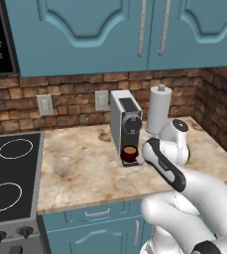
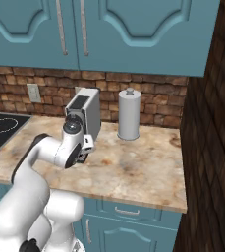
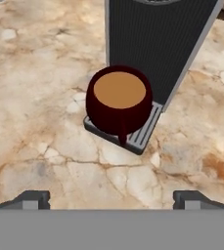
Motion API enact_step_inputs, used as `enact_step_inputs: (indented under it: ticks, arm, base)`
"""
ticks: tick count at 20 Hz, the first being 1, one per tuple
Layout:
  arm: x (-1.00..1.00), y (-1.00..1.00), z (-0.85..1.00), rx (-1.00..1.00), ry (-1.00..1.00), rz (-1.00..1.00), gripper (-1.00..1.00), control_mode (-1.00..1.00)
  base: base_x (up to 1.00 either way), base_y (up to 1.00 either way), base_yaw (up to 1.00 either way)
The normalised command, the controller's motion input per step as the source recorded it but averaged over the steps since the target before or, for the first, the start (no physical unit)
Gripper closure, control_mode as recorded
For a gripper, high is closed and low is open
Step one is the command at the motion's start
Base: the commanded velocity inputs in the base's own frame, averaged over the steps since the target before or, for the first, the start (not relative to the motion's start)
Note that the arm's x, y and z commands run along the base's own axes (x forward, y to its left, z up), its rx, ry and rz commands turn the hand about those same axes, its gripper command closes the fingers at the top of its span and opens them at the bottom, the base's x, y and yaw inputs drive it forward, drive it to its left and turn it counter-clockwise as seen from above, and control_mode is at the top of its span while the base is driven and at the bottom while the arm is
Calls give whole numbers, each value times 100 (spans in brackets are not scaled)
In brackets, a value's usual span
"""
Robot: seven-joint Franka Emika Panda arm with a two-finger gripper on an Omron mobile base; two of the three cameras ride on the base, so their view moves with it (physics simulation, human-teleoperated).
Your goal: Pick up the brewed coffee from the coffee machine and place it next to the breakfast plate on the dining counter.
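Note:
The brewed coffee [image 3: 119,100] is a dark red mug of brown liquid standing on the drip tray [image 3: 142,135] of the coffee machine [image 3: 157,44]. Its handle points toward the hand. In the left base view the mug [image 1: 129,152] sits at the foot of the grey machine [image 1: 126,121]. My gripper [image 3: 112,200] is open, a short way in front of the mug and a little above it, with nothing between its fingertips [image 3: 33,197]. From the right base, the hand [image 2: 82,150] hangs in front of the machine [image 2: 87,115] and hides the mug. The breakfast plate and dining counter are out of view.
A white paper-towel roll [image 1: 158,109] stands right of the machine, near the brick back wall. A black stove [image 1: 8,173] lies to the left beside the marbled worktop [image 1: 80,168]. A brick side wall [image 2: 207,147] closes the right end. Teal cabinets [image 1: 85,30] hang overhead.

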Motion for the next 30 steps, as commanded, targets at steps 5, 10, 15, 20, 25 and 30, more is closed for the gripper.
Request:
enact_step_inputs:
  ticks: [5, 10, 15, 20, 25, 30]
  arm:
    - [22, 0, -24, 0, 0, 2, -100, -100]
    - [19, 0, -27, 0, 0, 3, -100, -100]
    - [15, 2, -22, 0, 0, 4, -100, -100]
    - [17, 9, -20, 0, 0, 5, -100, -100]
    - [18, 11, -15, 0, 0, 5, -100, -100]
    - [19, 3, -4, 0, 0, 3, -100, -100]
  base:
    - [0, 0, 0]
    - [0, 0, 0]
    - [0, 0, 0]
    - [0, 0, 0]
    - [0, 0, 0]
    - [0, 0, 0]
